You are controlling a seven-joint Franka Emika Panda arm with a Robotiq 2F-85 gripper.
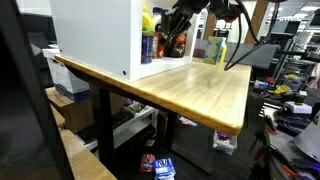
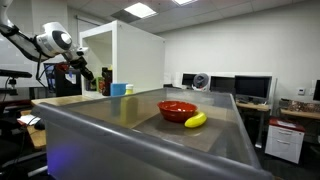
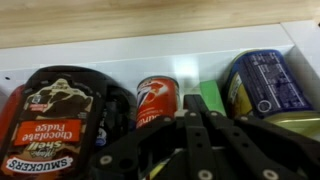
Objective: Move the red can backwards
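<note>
In the wrist view the red can (image 3: 155, 100) stands upright on the pale shelf floor, between a dark brown Smucker's chocolate bottle (image 3: 55, 120) on its left and a green item (image 3: 212, 97) on its right. My gripper (image 3: 192, 108) comes in from the bottom, shut, its black fingers pressed together with nothing between them. The tips sit just right of the can's lower side; I cannot tell whether they touch it. In an exterior view the gripper (image 1: 180, 24) reaches into the open side of the white cabinet (image 1: 95, 35).
A blue can (image 3: 265, 85) stands at the far right of the shelf. A yellow bottle (image 1: 148, 22) stands inside the cabinet and a blue and yellow item (image 1: 215, 48) on the wooden table (image 1: 200, 90). A red bowl (image 2: 177, 110) and a banana (image 2: 196, 120) lie in a grey tray.
</note>
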